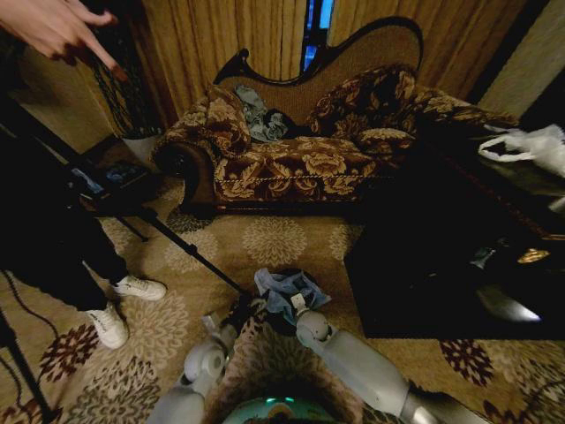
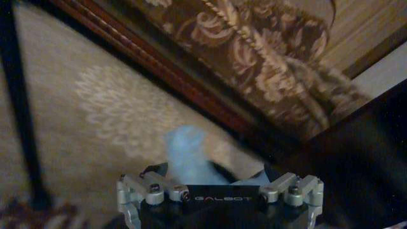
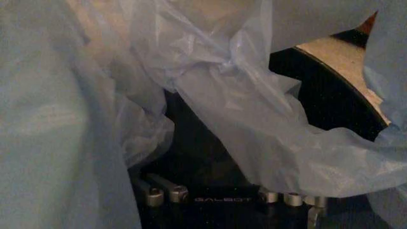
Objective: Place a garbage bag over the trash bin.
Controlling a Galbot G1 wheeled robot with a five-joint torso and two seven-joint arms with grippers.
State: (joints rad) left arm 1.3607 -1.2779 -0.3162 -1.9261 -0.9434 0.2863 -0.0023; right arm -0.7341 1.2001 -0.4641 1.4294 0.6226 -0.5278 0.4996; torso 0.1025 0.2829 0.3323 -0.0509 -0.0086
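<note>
Bag (image 1: 290,291) sits bunched low center of the head view, draped over the bin (image 1: 284,320), which shows only as a dark sliver beneath. Both grippers are right at it: left gripper (image 1: 241,311) on the bag's left edge, right gripper (image 1: 298,305) on its lower right. Left wrist view: a blue twist of film rises between the jaws, not pinched. Right gripper (image 3: 222,193) is buried in film; can't tell its grip. Bin mouth faces up, so the film needs to spread outward.
</note>
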